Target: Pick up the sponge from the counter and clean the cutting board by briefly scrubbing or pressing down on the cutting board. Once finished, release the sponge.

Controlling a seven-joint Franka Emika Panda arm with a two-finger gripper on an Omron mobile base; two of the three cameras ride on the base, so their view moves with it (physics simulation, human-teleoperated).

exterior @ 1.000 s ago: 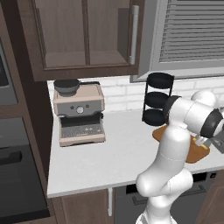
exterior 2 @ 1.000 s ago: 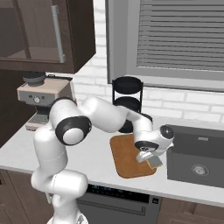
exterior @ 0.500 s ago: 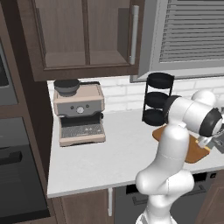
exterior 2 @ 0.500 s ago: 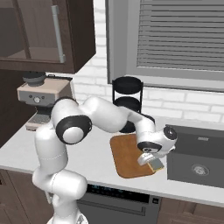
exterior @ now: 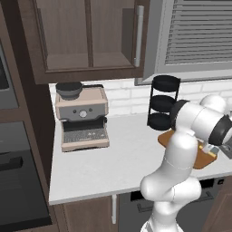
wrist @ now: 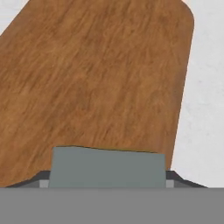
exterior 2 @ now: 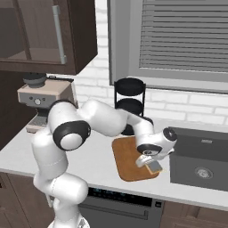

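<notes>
The reddish-brown cutting board (exterior 2: 126, 155) lies on the white-grey counter (exterior 2: 26, 156) just left of the sink. My gripper (exterior 2: 151, 163) is at the board's front right corner, shut on the sponge (exterior 2: 155, 166), which rests low against the wood. In the hand view the sponge's grey-green face (wrist: 107, 168) sits between my fingertips (wrist: 43, 180), with the board (wrist: 100, 78) stretching ahead and the counter (wrist: 205, 109) at the right. From the left base view my arm hides most of the board (exterior: 165, 137).
A black sink (exterior 2: 200, 160) borders the board on the right. A black three-tier rack (exterior 2: 129, 104) stands behind the board against the brick wall. An espresso machine (exterior: 82, 115) sits at the counter's left. Dark cabinets (exterior: 90, 36) hang overhead.
The hand with the sponge has sunk slightly and edged towards the board's front right corner. Nothing else has moved.
</notes>
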